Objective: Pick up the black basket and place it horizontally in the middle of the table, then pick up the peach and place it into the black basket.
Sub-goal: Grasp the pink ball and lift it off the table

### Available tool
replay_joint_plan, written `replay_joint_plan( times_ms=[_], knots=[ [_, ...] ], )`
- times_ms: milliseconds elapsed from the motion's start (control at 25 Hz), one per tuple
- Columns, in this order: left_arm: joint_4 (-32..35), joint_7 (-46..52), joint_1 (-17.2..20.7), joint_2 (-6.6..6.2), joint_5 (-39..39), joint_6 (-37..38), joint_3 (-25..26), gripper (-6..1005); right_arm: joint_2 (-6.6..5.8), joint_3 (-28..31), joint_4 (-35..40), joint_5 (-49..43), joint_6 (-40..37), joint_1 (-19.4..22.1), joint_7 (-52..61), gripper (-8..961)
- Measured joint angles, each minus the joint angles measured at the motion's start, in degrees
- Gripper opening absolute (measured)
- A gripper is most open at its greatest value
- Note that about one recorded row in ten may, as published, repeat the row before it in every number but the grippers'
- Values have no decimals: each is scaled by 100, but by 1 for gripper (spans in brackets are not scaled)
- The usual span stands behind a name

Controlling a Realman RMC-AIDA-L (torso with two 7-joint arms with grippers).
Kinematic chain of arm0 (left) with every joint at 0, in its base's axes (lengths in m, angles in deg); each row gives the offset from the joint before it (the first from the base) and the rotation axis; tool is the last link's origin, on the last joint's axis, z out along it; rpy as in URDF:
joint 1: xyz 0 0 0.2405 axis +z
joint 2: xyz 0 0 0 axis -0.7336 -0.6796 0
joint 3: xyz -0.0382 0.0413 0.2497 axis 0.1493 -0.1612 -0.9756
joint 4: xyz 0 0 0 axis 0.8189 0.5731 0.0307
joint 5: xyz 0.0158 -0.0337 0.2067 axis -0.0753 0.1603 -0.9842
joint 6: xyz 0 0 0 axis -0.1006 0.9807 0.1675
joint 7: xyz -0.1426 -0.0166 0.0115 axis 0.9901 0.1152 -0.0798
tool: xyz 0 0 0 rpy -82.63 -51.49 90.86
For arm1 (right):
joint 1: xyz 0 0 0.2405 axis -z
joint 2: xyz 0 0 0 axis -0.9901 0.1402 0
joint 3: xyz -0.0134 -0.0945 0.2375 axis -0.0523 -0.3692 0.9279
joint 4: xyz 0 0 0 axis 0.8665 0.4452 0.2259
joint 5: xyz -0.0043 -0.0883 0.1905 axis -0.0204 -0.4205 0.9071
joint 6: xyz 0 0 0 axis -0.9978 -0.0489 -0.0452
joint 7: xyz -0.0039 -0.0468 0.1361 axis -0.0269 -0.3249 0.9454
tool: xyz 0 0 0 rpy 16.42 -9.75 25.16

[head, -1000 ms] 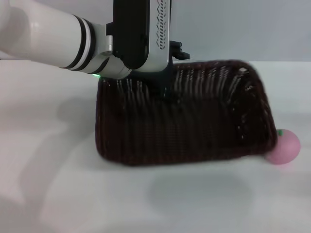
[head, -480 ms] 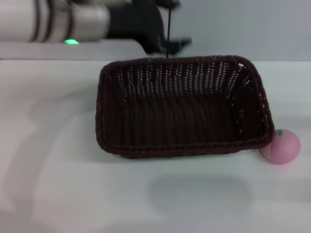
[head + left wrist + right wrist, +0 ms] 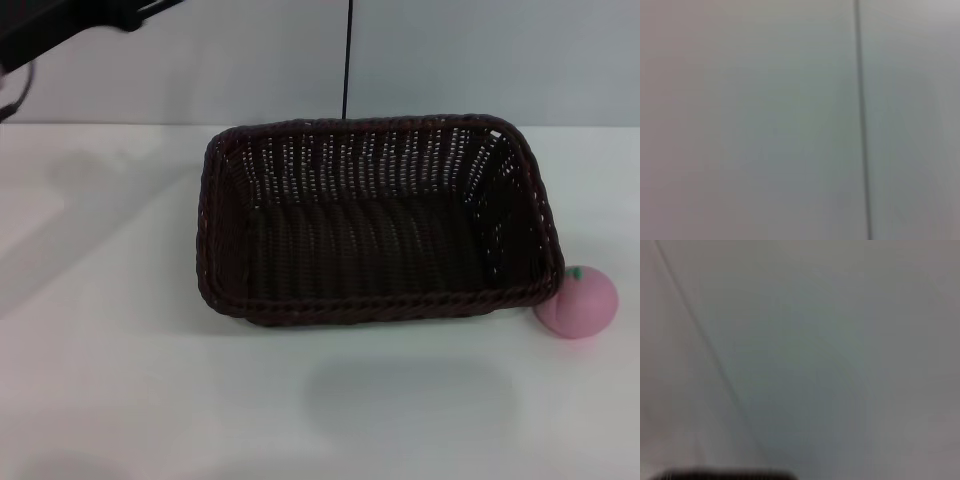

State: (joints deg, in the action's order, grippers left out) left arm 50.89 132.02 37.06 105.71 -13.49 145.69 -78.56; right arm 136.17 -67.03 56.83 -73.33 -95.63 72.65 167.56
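Observation:
The black basket (image 3: 375, 225) stands upright on the white table (image 3: 120, 380), its long side running left to right and its inside empty. The pink peach (image 3: 577, 301) lies on the table against the basket's front right corner, outside it. My left gripper (image 3: 128, 12) shows only as a dark shape at the top left corner of the head view, raised well above and left of the basket, holding nothing that I can see. My right gripper is out of view. Both wrist views show only blurred pale surfaces.
A thin dark vertical line (image 3: 347, 60) runs down the grey wall behind the basket and also shows in the left wrist view (image 3: 862, 125). White tabletop lies to the left of and in front of the basket.
My left arm has let go of the basket's back rim and pulled up and away to the top left. The basket has settled flat and the peach has not moved.

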Motion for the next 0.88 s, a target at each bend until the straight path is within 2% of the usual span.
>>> replay_joint_plan(
  times_ms=[120,160,240,280,360,440,480,520,640,680,880],
  knots=[
    [-257,-401,307,6,556,17,-25,783,-141,341,1042,-1402,-822,-464,1199,488],
    [-474,-636,458,6,883,58,-51,783,-212,376,1240,-1769,-1080,-621,1473,488],
    [-641,-779,548,5,1066,116,-69,783,-356,375,1578,-2629,-1627,-978,2059,487],
    [-990,-1075,640,4,1391,317,-75,783,-440,346,1724,-3350,-1941,-1316,2408,486],
    [-1109,-1163,660,4,1483,389,-74,783,-442,342,1739,-3650,-2056,-1465,2487,485],
    [-1412,-1340,684,5,1674,561,-53,783,-396,328,1713,-4069,-2169,-1708,2548,484],
    [-1550,-1381,688,6,1731,625,-39,783,-310,238,1592,-4308,-2193,-1840,2554,484],
    [-1550,-1381,688,6,1731,625,-39,783,-310,238,1592,-4308,-2193,-1840,2554,483],
    [-1788,-1519,703,3,1790,749,-41,783,-195,-57,1224,-4432,-2074,-1939,2554,482],
    [-1788,-1519,703,3,1790,749,-41,783,-111,-278,880,-4437,-1851,-1985,2534,482],
    [-1907,-1729,747,7,1798,763,-65,783,-15,-649,258,-4463,-1306,-2027,2523,479]
  ],
)
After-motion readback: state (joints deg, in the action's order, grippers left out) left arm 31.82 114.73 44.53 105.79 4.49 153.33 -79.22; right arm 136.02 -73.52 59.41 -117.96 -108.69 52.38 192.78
